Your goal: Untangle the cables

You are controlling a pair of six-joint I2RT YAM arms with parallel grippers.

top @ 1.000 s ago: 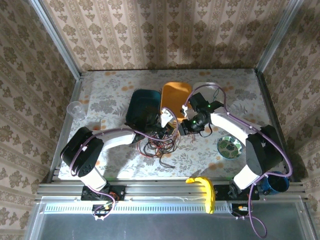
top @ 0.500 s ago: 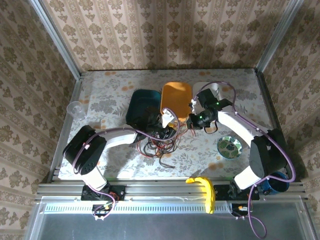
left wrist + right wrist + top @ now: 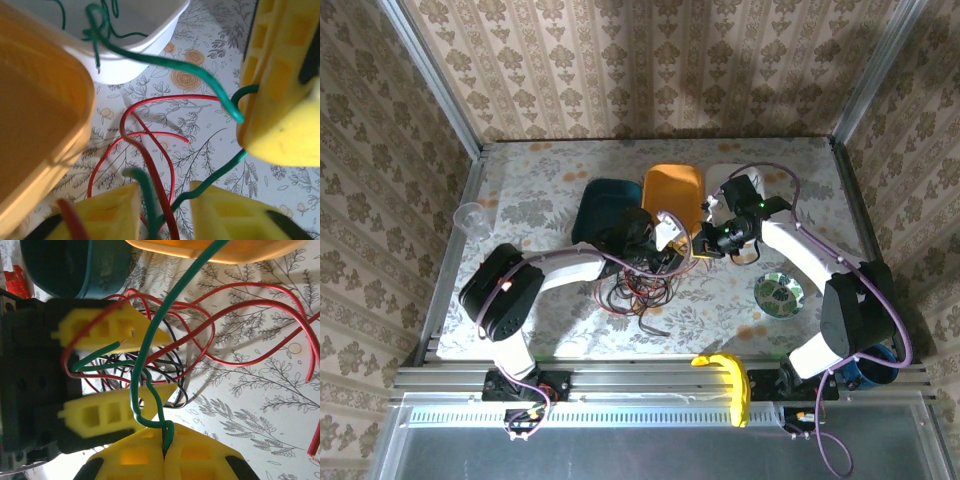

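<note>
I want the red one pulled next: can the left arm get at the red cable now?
Probably yes: the left gripper, jaws open, straddles the red cable, with a green cable alongside.

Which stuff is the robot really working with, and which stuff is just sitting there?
Working with: thin green cable, thin red cable, thin black cables, left tool, right tool, white plastic tray holding green cable.
Just sitting there: dark teal tray, orange tray, clear plastic cup, small patterned bowl, blue cup.
</note>
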